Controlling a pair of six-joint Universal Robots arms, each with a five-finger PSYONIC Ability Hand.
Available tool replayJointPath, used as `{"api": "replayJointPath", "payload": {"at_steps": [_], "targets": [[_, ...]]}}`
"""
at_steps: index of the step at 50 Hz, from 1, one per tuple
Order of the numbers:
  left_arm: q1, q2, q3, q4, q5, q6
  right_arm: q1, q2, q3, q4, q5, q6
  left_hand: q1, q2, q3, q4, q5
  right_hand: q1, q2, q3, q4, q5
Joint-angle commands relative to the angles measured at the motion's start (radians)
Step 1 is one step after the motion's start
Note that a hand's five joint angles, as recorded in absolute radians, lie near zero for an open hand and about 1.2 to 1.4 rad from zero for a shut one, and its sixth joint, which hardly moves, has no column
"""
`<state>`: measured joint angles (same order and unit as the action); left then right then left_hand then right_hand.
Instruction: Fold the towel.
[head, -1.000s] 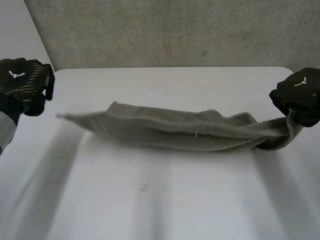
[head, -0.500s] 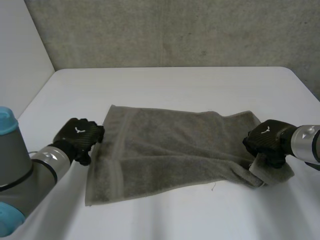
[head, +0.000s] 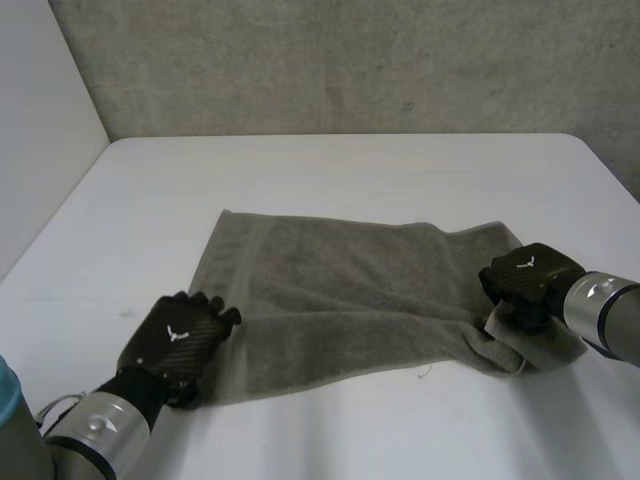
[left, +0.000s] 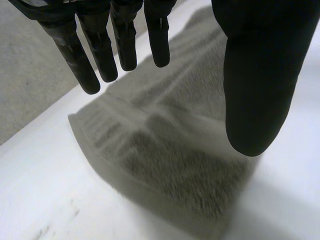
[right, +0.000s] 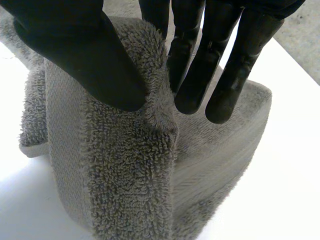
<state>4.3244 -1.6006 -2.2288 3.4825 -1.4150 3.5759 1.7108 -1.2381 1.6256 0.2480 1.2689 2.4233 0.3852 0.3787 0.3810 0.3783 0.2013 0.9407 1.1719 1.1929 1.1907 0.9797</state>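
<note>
The grey towel (head: 350, 290) is lying mostly spread out on the white table (head: 350, 170), with its right end bunching up into a raised fold. The left hand (head: 180, 345) is hanging over the towel's near left corner, its fingers (left: 102, 55) pointing straight and spread well away from the thumb, gripping nothing. The right hand (head: 525, 280) is sitting at the towel's right edge, and in its wrist view its thumb and fingers (right: 200, 75) are pinching that upright fold of cloth between them.
</note>
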Motion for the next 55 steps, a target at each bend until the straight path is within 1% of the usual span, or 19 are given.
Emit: {"api": "replayJointPath", "payload": {"at_steps": [1,4,14,15,21,37,55], "targets": [[0.008,-0.059,-0.040,0.078,0.001,0.060,0.000,-0.001,0.026,-0.021,0.000,-0.003,0.051,0.058,0.056,0.058,0.061,0.456,0.224,0.203,0.206,0.242],[0.008,-0.088,-0.046,0.102,-0.001,0.061,0.000,-0.001,0.037,-0.027,-0.002,-0.003,0.104,0.111,0.108,0.111,0.113,0.456,0.224,0.203,0.206,0.242],[0.008,-0.154,-0.046,0.155,-0.001,0.064,0.000,-0.001,0.057,-0.049,-0.005,-0.003,0.119,0.125,0.123,0.126,0.128,0.456,0.224,0.203,0.206,0.242],[0.008,-0.159,-0.045,0.171,-0.001,0.064,0.000,-0.001,0.059,-0.049,-0.008,-0.003,0.154,0.160,0.158,0.161,0.163,0.456,0.224,0.203,0.206,0.242],[0.011,-0.183,-0.040,0.216,-0.001,0.064,0.001,-0.001,0.066,-0.050,-0.011,-0.003,0.189,0.196,0.194,0.196,0.199,0.456,0.224,0.203,0.206,0.242],[0.015,-0.256,0.012,0.222,-0.001,0.066,0.003,-0.001,0.080,-0.059,-0.011,-0.004,0.213,0.219,0.217,0.220,0.222,0.456,0.224,0.203,0.206,0.242],[0.015,-0.259,0.070,0.224,-0.001,0.066,0.001,-0.001,0.085,-0.059,-0.009,-0.013,0.292,0.298,0.296,0.299,0.301,0.456,0.224,0.203,0.206,0.242]]}}
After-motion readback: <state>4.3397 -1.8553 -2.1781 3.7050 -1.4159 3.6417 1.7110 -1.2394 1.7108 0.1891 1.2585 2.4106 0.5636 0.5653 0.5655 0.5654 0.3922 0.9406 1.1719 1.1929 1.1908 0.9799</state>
